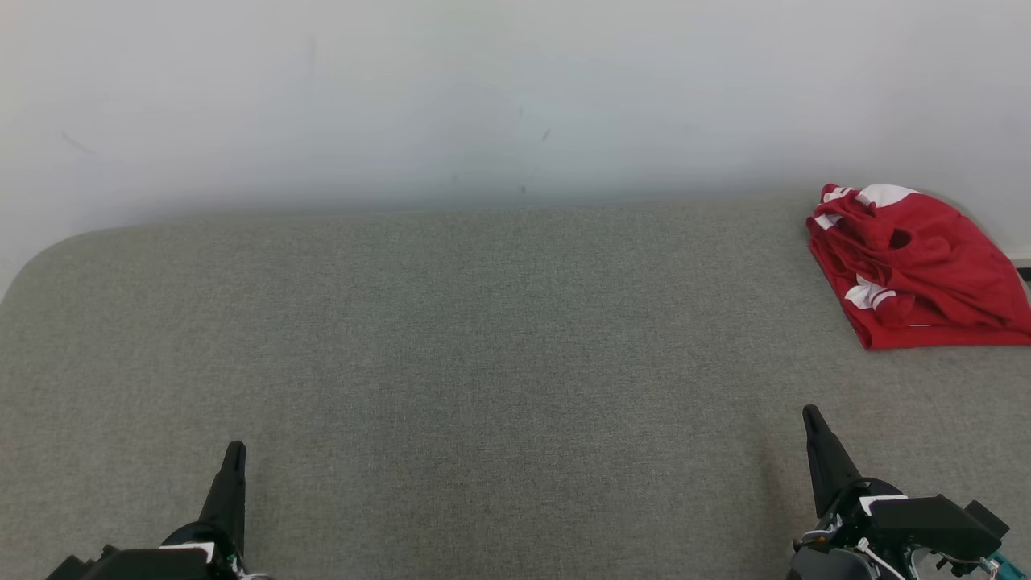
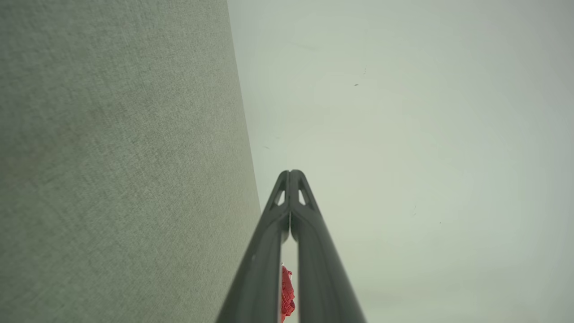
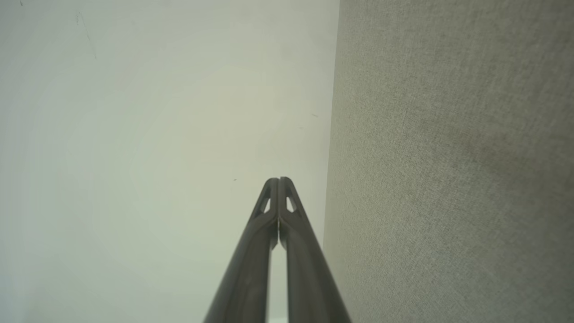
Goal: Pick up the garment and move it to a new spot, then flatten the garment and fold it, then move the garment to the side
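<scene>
The left gripper (image 1: 234,451), lower left, and the right gripper (image 1: 810,417), lower right, were both closed and empty over the grey surface (image 1: 499,346). The red garment (image 1: 926,266) lay bunched at the frame's right edge, near the wall (image 1: 483,97).

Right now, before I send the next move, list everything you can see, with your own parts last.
garment: 1, red with white trim, in a rumpled heap at the far right of the surface, close by the wall
surface: 1, grey woven fabric, across the whole foreground, rounded far-left corner
wall: 1, off-white with a few faint marks, behind the surface
left fingers: 2, dark, lower left, closed together, holding nothing, far from the garment
right fingers: 2, dark, lower right, closed together, holding nothing, short of the garment
</scene>
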